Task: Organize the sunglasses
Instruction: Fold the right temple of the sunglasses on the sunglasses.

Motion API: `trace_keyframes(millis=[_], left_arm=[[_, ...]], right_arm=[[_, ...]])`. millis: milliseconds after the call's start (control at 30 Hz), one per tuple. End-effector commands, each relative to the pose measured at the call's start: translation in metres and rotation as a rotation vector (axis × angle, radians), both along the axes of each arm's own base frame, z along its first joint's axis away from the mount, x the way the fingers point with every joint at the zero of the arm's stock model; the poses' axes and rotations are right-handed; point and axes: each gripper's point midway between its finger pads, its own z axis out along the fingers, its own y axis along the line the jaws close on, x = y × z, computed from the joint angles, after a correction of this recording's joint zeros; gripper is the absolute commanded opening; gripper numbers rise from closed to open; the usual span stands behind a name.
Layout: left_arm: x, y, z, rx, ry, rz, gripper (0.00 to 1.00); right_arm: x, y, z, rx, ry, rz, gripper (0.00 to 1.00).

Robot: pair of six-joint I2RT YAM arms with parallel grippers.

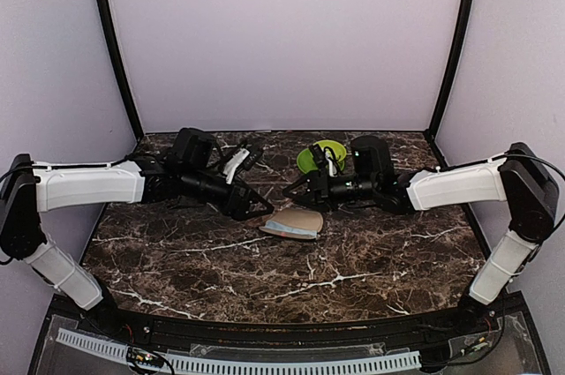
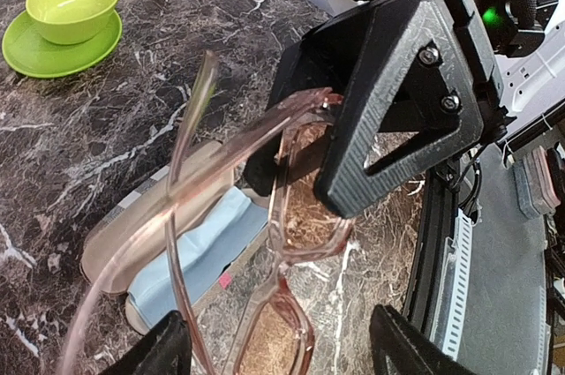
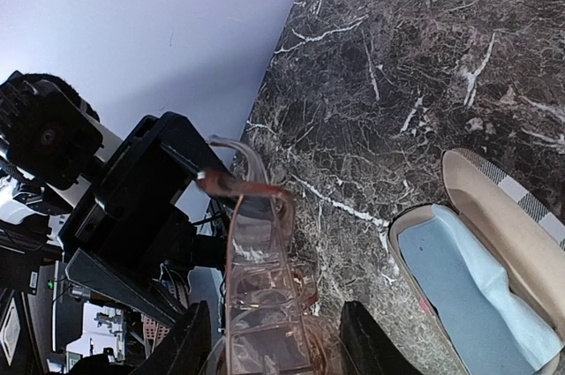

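Observation:
Pink translucent sunglasses point(image 2: 291, 216) hang in the air between my two grippers, just above the open case point(image 1: 296, 225). My right gripper point(image 1: 296, 191) is shut on one lens end of the sunglasses point(image 3: 260, 260); its black fingers point(image 2: 397, 101) clamp the frame. My left gripper point(image 2: 278, 340) is open, its fingers spread on either side of the other lens with a gap at the right finger. One temple sticks out toward the left wrist camera. The case is beige with a pale blue lining point(image 2: 190, 243) and lies on the table below and beside the sunglasses point(image 3: 468, 296).
A green bowl point(image 1: 325, 153) on a green plate point(image 2: 35, 53) stands behind the right gripper. A small white and black piece is part of the left arm. The table is dark marble point(image 1: 353, 278), with pale lavender walls around it.

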Motion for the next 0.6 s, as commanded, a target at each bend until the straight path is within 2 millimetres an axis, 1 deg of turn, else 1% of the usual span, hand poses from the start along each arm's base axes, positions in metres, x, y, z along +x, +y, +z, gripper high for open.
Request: trace_keyframes(millis=[0,133,267,433,567], left_arm=[[-0.019,-0.014,0.007,-0.011,-0.005,-0.104,0.70],[-0.026,-0.020,0.008,-0.014,-0.013,-0.143,0.69],[-0.028,-0.021,0.008,-0.012,-0.016,-0.149,0.69],[-0.032,-0.016,0.011,-0.018,-0.032,-0.152,0.69],[-0.040,-0.007,0.011,-0.010,-0.041,-0.153,0.74]], right_arm=[[0.004,0.007,0.022,0.062,-0.057,0.004,0.11],[0.003,0.006,0.020,0.061,-0.052,0.002,0.10],[0.002,0.006,0.019,0.060,-0.053,0.007,0.10],[0.004,0.003,0.017,0.039,-0.058,0.002,0.09],[0.008,-0.001,0.018,0.034,-0.064,-0.008,0.09]])
